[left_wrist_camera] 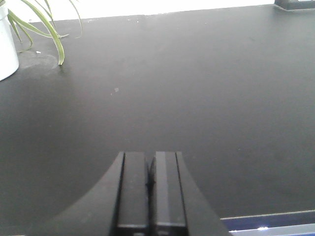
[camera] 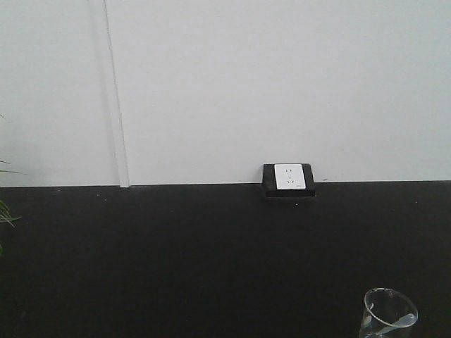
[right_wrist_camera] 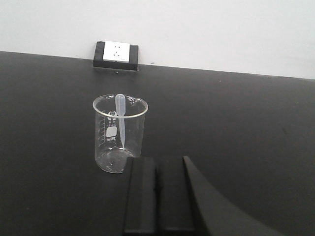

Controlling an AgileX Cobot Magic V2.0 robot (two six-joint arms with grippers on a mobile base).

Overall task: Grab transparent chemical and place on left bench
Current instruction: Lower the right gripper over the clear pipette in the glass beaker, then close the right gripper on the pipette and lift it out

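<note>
A clear glass beaker [right_wrist_camera: 119, 132] with a plastic dropper [right_wrist_camera: 120, 120] leaning inside stands upright on the black bench [right_wrist_camera: 236, 128]. Only its upper part shows in the front view, where the beaker [camera: 388, 314] is at the bottom right. My right gripper [right_wrist_camera: 156, 160] is shut with nothing in it, just in front of the beaker and slightly to its right. My left gripper [left_wrist_camera: 149, 156] is also shut and empty, low over bare black bench [left_wrist_camera: 197, 88], with no beaker in that view.
A white wall socket in a black frame [camera: 289, 179] sits at the back of the bench against the white wall. A potted plant with long green leaves in a white pot [left_wrist_camera: 7, 44] stands at the far left. The bench's front edge [left_wrist_camera: 268, 216] shows near the left gripper.
</note>
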